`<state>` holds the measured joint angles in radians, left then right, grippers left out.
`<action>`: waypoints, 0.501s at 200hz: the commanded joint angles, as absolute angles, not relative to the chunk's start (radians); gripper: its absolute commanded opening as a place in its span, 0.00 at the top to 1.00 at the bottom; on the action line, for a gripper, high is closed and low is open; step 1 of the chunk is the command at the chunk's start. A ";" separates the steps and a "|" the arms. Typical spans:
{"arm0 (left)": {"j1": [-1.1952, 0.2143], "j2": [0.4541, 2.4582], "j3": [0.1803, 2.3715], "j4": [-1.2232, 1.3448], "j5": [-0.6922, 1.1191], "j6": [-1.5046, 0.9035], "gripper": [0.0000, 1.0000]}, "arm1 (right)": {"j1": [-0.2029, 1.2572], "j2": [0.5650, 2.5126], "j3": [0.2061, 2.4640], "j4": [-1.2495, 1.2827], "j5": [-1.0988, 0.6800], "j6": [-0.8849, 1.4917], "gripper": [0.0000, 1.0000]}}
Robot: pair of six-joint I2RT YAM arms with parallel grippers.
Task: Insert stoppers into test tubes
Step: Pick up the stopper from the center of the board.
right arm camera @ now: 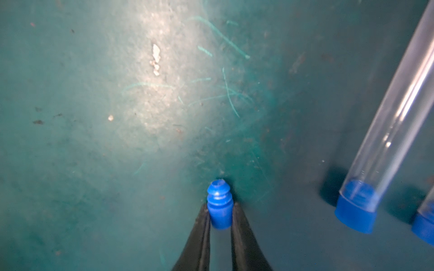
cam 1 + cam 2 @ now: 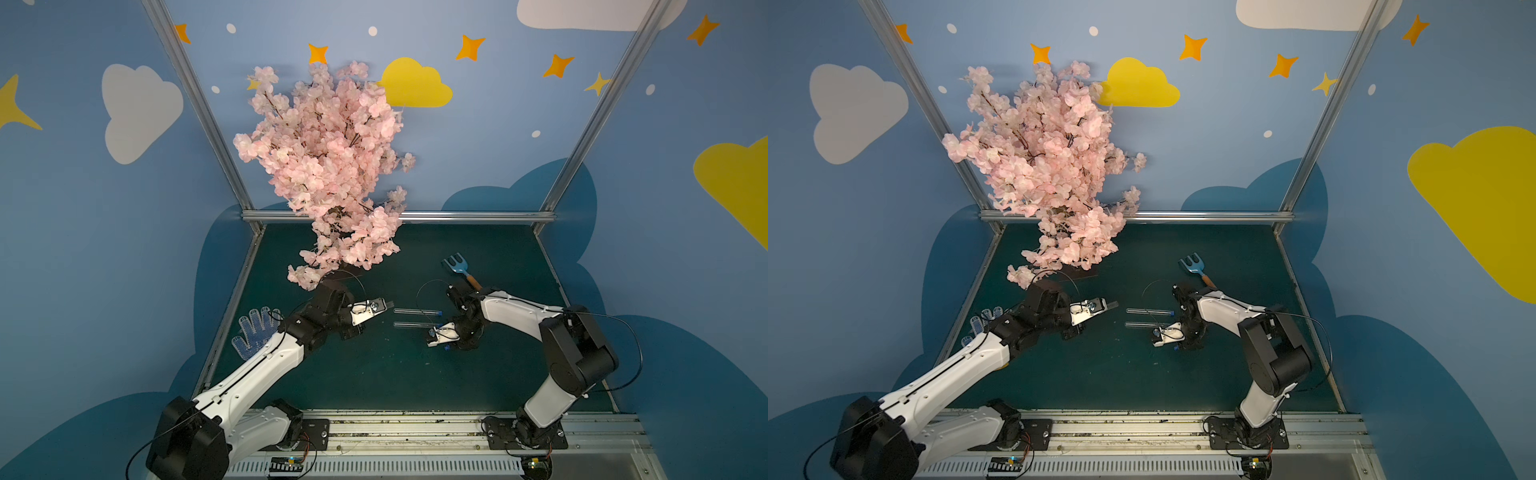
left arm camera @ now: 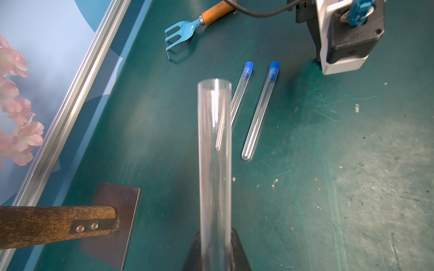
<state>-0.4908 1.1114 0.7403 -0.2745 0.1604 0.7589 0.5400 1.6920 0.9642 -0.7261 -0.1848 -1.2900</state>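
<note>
— Stopper point(image 1: 220, 208): where is it?
— Clenched between our right pincer point(image 1: 220, 207) tips, ribbed end out. We judge it light, rubbery; hold its smooth base. Our left pincer point(image 3: 216, 233) clamps the open tube point(image 3: 214, 152).

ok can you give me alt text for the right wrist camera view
The right pincer grips a small blue stopper by its wide end, ribbed tip pointing away, against a scratched green mat. A stoppered tube lies nearby, and the capped end of a second tube shows at the frame's edge.
</note>
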 commanded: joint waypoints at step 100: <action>-0.486 1.114 0.729 -0.275 0.166 0.773 0.98 | 0.527 1.658 0.933 -0.746 -0.247 -1.213 0.84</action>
<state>-0.4908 1.1126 0.7353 -0.2752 0.1600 0.7624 0.5335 1.6871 0.9585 -0.7258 -0.2123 -1.2484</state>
